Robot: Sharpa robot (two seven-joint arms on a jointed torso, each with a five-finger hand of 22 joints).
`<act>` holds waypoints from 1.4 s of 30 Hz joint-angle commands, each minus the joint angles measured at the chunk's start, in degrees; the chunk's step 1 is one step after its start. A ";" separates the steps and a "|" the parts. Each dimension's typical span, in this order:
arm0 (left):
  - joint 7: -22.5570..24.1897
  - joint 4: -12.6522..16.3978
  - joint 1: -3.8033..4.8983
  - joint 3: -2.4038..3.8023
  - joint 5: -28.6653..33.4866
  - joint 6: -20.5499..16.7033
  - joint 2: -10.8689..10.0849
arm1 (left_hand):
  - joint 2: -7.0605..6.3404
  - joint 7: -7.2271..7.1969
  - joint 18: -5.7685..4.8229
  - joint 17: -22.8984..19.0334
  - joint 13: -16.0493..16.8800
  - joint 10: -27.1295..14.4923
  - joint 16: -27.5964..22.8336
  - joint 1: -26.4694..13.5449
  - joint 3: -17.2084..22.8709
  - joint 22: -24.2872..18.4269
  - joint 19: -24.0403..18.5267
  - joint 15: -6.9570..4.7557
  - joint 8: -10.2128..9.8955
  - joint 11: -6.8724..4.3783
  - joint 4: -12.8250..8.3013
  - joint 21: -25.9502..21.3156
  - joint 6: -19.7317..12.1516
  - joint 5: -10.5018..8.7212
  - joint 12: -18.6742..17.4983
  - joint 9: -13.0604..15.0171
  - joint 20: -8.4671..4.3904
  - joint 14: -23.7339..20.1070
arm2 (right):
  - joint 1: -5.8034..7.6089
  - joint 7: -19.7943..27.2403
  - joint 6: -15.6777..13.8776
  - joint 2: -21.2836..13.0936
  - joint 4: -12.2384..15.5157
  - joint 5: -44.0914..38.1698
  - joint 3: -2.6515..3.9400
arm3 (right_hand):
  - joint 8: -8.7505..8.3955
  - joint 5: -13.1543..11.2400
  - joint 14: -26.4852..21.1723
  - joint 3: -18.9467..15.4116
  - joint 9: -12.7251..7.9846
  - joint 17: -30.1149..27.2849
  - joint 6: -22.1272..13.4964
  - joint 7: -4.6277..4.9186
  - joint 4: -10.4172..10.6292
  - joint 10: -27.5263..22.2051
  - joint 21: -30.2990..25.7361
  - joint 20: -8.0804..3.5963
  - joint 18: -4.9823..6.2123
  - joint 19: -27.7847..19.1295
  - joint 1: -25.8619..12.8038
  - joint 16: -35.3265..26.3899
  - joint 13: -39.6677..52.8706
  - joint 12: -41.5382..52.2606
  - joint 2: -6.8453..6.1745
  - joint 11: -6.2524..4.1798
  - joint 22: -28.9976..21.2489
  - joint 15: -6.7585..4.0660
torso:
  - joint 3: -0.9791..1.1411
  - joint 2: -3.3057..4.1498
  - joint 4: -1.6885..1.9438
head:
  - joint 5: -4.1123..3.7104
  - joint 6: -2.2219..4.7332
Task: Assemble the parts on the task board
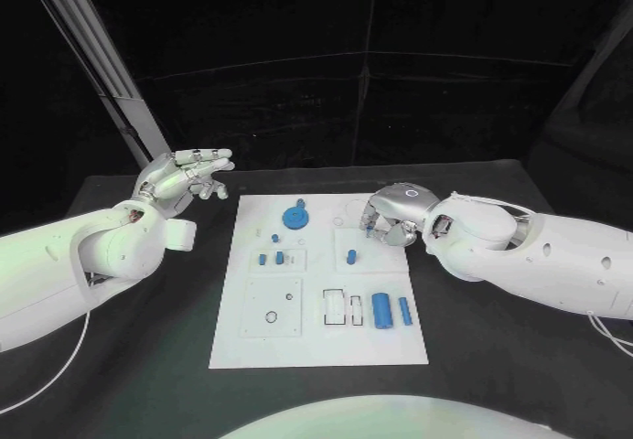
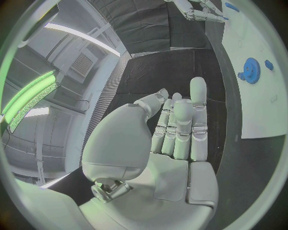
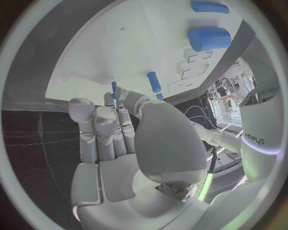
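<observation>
The white board [image 1: 321,283] sits in the middle of the black table [image 1: 501,366] with the blue parts spread over it. There's a gear [image 1: 297,217] near the far end, a couple of small pegs [image 1: 271,259] upright left of centre, another peg [image 1: 352,257] standing just right of centre, and down by the near right corner a fat cylinder [image 1: 381,310] lying next to a thinner rod [image 1: 405,311]. To the left of those are two rectangular slots [image 1: 335,307], and a recessed square plate [image 1: 272,308] takes up the near left part of the board. The left hand [image 1: 185,177] is off the board, up over the table past the far left corner, palm open, fingers straight and close together in the left wrist view, nothing in it. The gear [image 2: 251,70] shows up in that wrist view too, well away from the fingers [image 2: 180,125]. The right hand [image 1: 391,215] hangs over the far right edge of the board, fingers curled down toward the surface. In the right wrist view its fingertips [image 3: 112,99] are right by a small blue peg [image 3: 114,87], but I honestly can't tell if it's pinching it or just near it. The cylinder [image 3: 209,38] and rod [image 3: 209,6] are way over at the other end from that hand.
</observation>
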 commanded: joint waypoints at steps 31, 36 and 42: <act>0.04 0.35 0.06 0.03 0.25 0.46 0.80 | 0.05 -0.13 0.80 -0.06 0.05 -0.34 -0.34 0.53 0.00 -0.07 -0.21 0.00 0.31 -0.06 -0.27 -0.22 -0.16 0.02 0.41 -0.03 -0.03 -0.52 | -1.69 11.75 -7.24 8.86 2.14 11.31 0.11 | -0.37 1.22 0.33 0.96 -0.15 1.17 -0.03 0.47 -0.29 0.49 1.55 0.17 -1.02 -0.65 -0.38 1.27 0.07 -0.33 0.11 0.20 1.25 -0.07 | -0.48 0.07 -0.15 | 7.62 -1.55; -0.01 0.44 0.07 0.03 0.25 0.48 1.08 | 0.10 -0.11 0.79 -0.15 0.05 -0.41 -0.38 0.53 -0.05 -0.10 -0.20 0.01 0.32 -0.05 -0.29 -0.27 -0.19 -0.02 0.47 -0.04 -0.03 -0.56 | -3.47 11.46 -5.33 11.23 0.31 10.49 0.11 | -0.36 1.54 0.31 0.81 -0.15 1.22 -0.05 0.47 -0.27 0.48 1.64 0.20 -1.01 -0.77 -0.57 1.36 0.08 -0.35 0.09 0.21 1.27 -0.05 | -0.44 0.06 -0.24 | 8.97 -2.11; -0.06 0.52 0.08 0.04 0.25 0.54 1.36 | 0.10 -0.11 0.79 -0.15 0.05 -0.41 -0.38 0.53 -0.05 -0.10 -0.20 0.01 0.32 -0.05 -0.29 -0.27 -0.19 -0.02 0.47 -0.04 -0.03 -0.56 | -4.76 10.36 -2.28 13.14 -1.35 8.51 0.07 | -0.37 1.51 0.23 0.25 -0.17 1.05 -0.17 0.51 0.01 0.32 1.81 0.28 -1.00 -0.98 -1.20 1.34 0.08 -0.45 0.10 0.24 1.38 0.02 | -0.46 -0.01 -0.31 | 9.34 -2.47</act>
